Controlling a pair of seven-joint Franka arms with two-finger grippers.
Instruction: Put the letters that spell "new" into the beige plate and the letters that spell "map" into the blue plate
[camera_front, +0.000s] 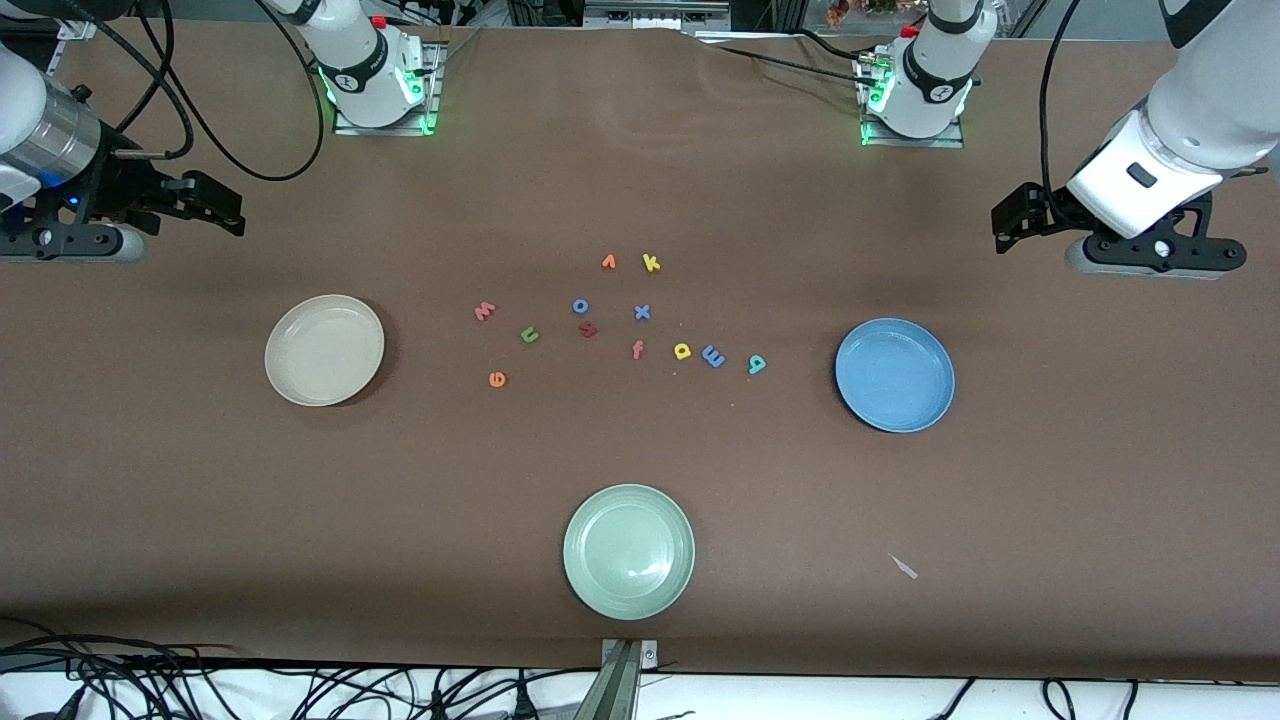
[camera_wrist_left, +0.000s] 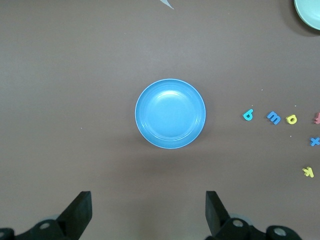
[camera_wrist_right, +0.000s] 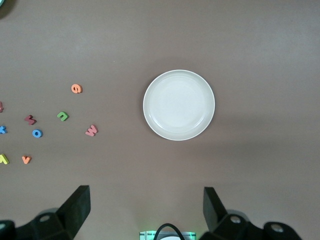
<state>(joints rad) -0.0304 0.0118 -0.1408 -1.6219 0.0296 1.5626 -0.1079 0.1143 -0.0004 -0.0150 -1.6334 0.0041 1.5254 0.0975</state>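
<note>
We hold both grippers spread wide and empty: left gripper (camera_wrist_left: 145, 212) over the blue plate (camera_wrist_left: 170, 114) (also empty), right gripper (camera_wrist_right: 145, 212) over the beige plate (camera_wrist_right: 178, 105).

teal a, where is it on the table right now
The teal a lies flat on the table, at the end of the letter cluster toward the left arm, between the blue m and the blue plate.

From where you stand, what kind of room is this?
Probably a robotics lab: two arms, left gripper and right gripper waiting open over a brown table with foam letters and cables.
</note>
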